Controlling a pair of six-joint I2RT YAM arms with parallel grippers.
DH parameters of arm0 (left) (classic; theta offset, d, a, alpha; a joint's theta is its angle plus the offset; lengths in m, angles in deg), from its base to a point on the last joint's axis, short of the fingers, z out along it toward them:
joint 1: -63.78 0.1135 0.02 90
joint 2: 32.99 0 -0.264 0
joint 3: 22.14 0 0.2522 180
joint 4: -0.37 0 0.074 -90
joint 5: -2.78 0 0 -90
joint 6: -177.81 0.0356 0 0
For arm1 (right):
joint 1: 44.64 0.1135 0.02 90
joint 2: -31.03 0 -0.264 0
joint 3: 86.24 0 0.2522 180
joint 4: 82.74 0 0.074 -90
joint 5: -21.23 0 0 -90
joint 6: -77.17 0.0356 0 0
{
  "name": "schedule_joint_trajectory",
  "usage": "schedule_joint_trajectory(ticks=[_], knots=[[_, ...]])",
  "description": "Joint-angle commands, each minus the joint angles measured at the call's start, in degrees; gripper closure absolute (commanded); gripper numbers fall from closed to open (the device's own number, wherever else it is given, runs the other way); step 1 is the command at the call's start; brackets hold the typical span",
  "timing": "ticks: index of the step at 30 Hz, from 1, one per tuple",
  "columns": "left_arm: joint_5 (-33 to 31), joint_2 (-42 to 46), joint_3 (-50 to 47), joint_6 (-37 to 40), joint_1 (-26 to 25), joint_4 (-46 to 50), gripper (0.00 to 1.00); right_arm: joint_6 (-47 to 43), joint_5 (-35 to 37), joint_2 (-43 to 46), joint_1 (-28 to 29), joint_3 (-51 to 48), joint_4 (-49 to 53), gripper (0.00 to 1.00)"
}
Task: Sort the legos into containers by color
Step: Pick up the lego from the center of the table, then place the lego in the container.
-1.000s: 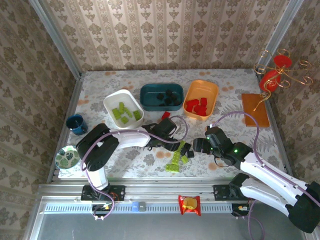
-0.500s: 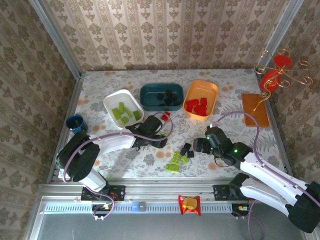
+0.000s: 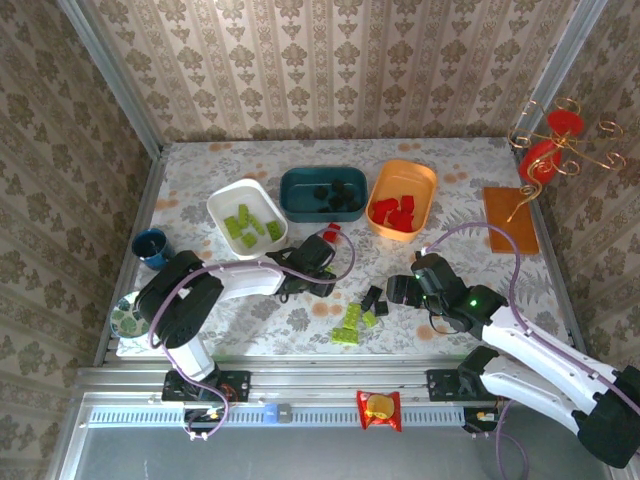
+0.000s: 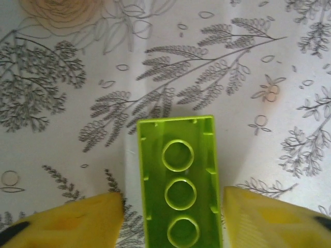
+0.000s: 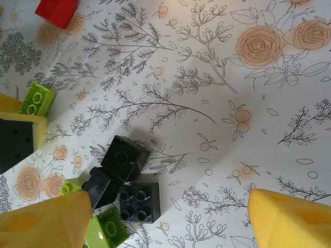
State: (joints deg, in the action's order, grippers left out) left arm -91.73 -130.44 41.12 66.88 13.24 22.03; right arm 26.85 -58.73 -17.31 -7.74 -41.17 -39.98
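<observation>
Straddling a lime brick [image 4: 178, 175], the left gripper [image 4: 172, 196] sits left of centre on the table, just on the near side of the white tray [image 3: 216, 208]. The brick shows its hollow side, three rings visible. The right yellow pad [image 4: 258, 217] meets the brick's edge. A strip of tablecloth [image 4: 62, 129] shows between the brick and the left pad. Jaws stand partway apart; cannot tell whether the brick is actually clamped.

The right gripper [image 5: 169, 201], right of centre, gapes wide with nothing between its pads. Under it on the cloth is a huddle of loose black bricks [image 5: 125, 157], touching one another, with small lime pieces [image 5: 111, 227] against them.

Trays stand in a row at the far side. The white tray on the left holds lime bricks [image 3: 245, 225], the dark teal tray [image 3: 287, 195] in the middle holds black bricks [image 3: 335, 192], and the orange tray [image 3: 422, 178] on the right holds red bricks [image 3: 395, 213]. One loose red brick [image 3: 331, 230] lies on the cloth just near of the teal tray. A lime cluster [image 3: 350, 325] lies by the table's near edge.
</observation>
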Motion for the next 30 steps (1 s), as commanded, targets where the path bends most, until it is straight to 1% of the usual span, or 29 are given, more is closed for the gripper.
schedule_joint_trajectory(ticks=[1, 3, 6, 9, 12, 14, 18, 20, 23, 26, 28, 30], knots=[[2.2, -3.4, -0.9, -0.3, 0.4, -3.6, 0.55, 0.5, 1.8, 1.0, 0.4, -0.4, 1.4, 0.19], [2.4, -3.1, -1.5, -0.3, 1.0, -3.7, 0.63, 0.5, 1.8, 0.9, 0.4, -0.5, 1.4, 0.19], [2.8, -1.1, -2.8, -0.8, 1.7, -4.3, 0.70, 0.6, 1.8, 0.4, 0.4, -0.5, 1.2, 0.19], [2.7, 2.9, -3.2, -1.2, 2.2, -3.5, 0.72, 0.6, 1.7, 0.2, 0.4, -0.4, 0.7, 0.19], [-0.6, 9.8, -2.7, -1.0, 3.7, -1.0, 0.72, 0.6, 1.7, 0.2, 0.4, -0.2, 0.6, 0.19], [-2.7, 14.6, -2.5, -0.9, 6.6, 0.2, 0.71, 0.7, 1.7, 0.2, 0.4, -0.2, 0.4, 0.19], [-6.4, 20.7, -2.0, -1.1, 15.2, 0.5, 0.70, 0.8, 1.5, -0.2, 0.4, -0.4, -0.5, 0.19], [-9.7, 20.6, -1.5, -0.4, 18.3, -0.3, 0.69, 0.8, 1.3, -0.5, 0.4, -0.4, -0.9, 0.19], [-10.2, 17.6, -0.2, -0.8, 23.7, -1.8, 0.69, 0.7, 0.9, -1.0, 0.4, -0.1, -1.0, 0.19], [-8.4, 13.1, 2.0, -1.7, 28.7, -2.9, 0.69, 0.5, 0.3, -0.6, 0.4, 0.1, -0.7, 0.19], [-6.7, 10.1, 3.7, -2.1, 30.3, -3.2, 0.68, 0.1, -0.2, -0.2, 0.4, 0.1, -0.3, 0.19], [-6.3, 7.8, 5.5, -2.0, 31.3, -3.0, 0.62, -0.6, -1.7, 0.1, 0.7, 0.2, -0.1, 0.19]])
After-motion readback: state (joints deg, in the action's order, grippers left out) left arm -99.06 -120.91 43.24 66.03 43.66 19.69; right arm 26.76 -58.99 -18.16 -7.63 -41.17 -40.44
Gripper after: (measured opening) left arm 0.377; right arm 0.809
